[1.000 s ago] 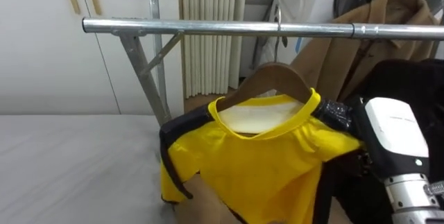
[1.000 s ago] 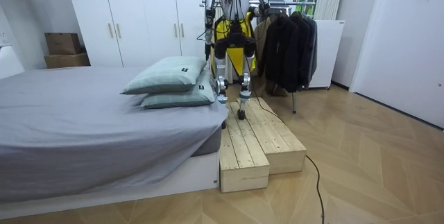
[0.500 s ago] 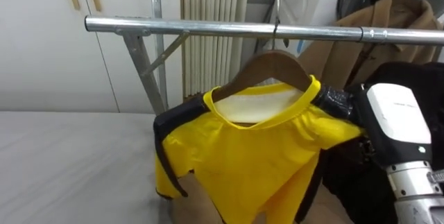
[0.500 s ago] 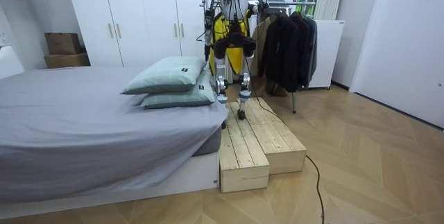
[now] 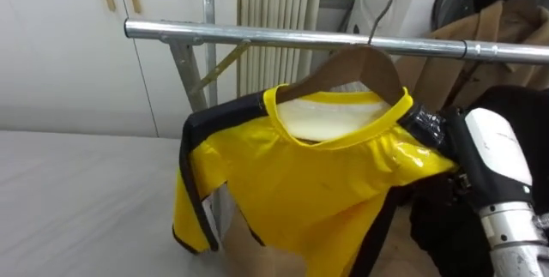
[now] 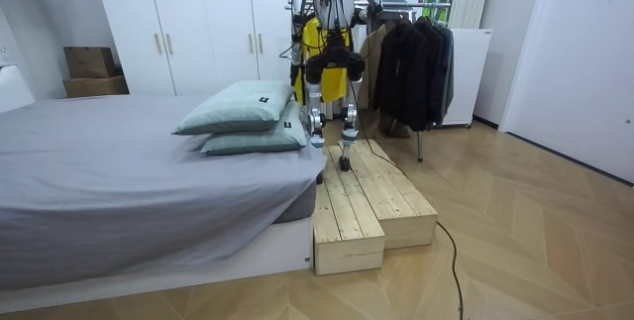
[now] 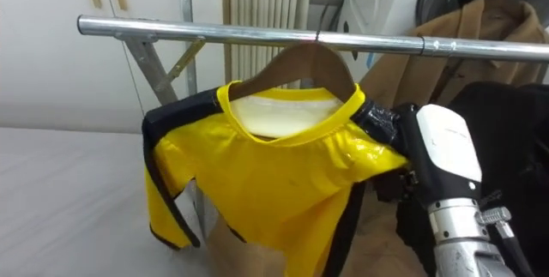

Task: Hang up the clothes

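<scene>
Up close, right hand (image 5: 427,131) pinches the yellow shirt (image 5: 317,191) at the shoulder, gripper shut; afar, wooden steps (image 6: 371,196) underfoot.

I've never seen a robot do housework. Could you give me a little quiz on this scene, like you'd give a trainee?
1. Multiple choice: what is on the wooden hanger?
A) a white towel
B) a yellow shirt with black trim
C) blue jeans
2. True or false: the robot stands on top of the mattress.
3. Fill in: to the right of the hanger, by the metal rail, hangs a brown ____.

Key:
1. B.
2. False: it stands on the wooden platform beside the bed.
3. coat.
</scene>
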